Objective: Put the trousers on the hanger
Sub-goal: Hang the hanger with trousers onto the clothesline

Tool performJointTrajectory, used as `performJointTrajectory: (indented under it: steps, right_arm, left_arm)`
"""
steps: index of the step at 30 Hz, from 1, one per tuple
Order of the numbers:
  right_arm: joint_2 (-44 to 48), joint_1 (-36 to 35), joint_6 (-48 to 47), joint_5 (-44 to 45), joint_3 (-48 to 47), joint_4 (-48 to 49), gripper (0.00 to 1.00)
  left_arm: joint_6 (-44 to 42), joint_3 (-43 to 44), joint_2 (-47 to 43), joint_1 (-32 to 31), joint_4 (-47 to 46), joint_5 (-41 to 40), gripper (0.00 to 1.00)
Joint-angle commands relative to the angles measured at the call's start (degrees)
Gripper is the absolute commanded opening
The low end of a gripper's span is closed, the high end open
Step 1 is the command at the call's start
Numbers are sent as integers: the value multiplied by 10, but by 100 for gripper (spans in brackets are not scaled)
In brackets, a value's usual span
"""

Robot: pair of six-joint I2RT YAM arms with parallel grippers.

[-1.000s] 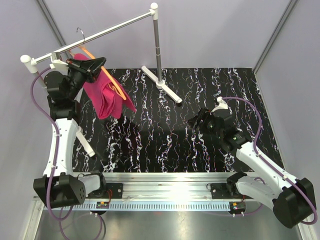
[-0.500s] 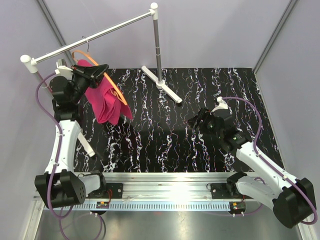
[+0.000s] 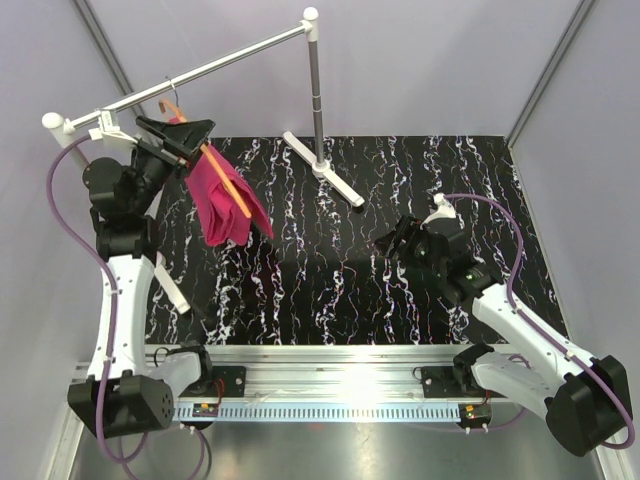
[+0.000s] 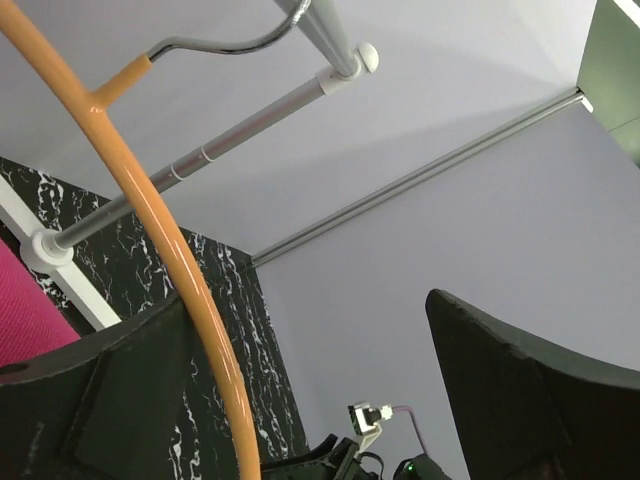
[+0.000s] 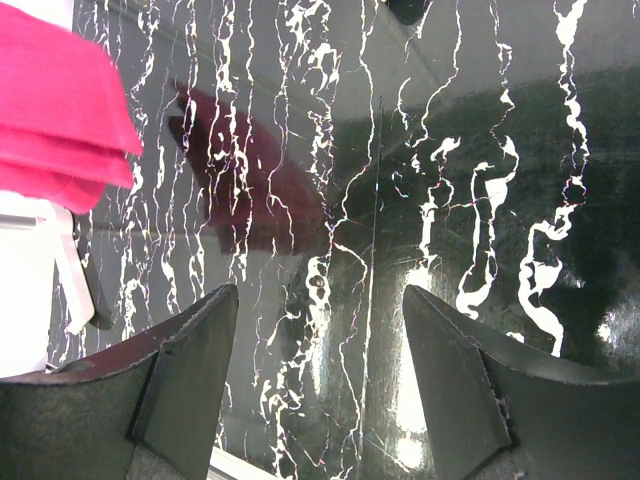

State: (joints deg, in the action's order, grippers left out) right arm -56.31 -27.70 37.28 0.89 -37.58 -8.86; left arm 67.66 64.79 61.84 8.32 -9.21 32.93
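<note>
Trousers [image 3: 215, 205] drape in magenta folds over the orange hanger [image 3: 228, 185], just below the silver rail [image 3: 230, 54]. Well in front of the rail, the right gripper [image 3: 390, 245] hovers over the table [image 3: 330, 280], jaws wide and empty. Close under the rail, the left gripper [image 3: 185, 135] stands wide around the hanger's arm, gripping nothing, and the hook [image 4: 230, 46] appears to sit over the rail. The sound move is to back straight away, brushing neither hanger nor cloth, so nothing swings loose.

magenta trousers [image 3: 225, 203], apparently plain; orange hanger [image 4: 150, 200]
</note>
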Motion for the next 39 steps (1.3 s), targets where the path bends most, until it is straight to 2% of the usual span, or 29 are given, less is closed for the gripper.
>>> performJointTrajectory:
  steps: [1, 8, 14, 20, 26, 30, 39]
  right_arm:
    - [0, -2, -5, 3, 1, 21, 75]
    - [6, -2, -7, 17, 1, 9, 75]
    - [14, -2, -11, 27, -2, -6, 75]
    - [20, -2, -6, 26, 5, -6, 75]
    - [29, -1, -11, 39, 6, -19, 75]
    - [45, -2, -19, 53, 5, -39, 75]
    - [67, -1, -23, 65, 5, -58, 76]
  left_arm:
    - [-81, 38, -51, 1, 20, 18, 99]
    - [-244, 24, -138, -1, 170, -17, 99]
    - [-328, -22, -214, 0, 272, -52, 99]
    - [-365, -89, -256, 0, 343, -95, 99]
    - [-388, -145, -306, 0, 387, -211, 99]
    - [-391, -222, -341, 0, 394, -272, 99]
    - [-373, -271, -386, 0, 402, -288, 99]
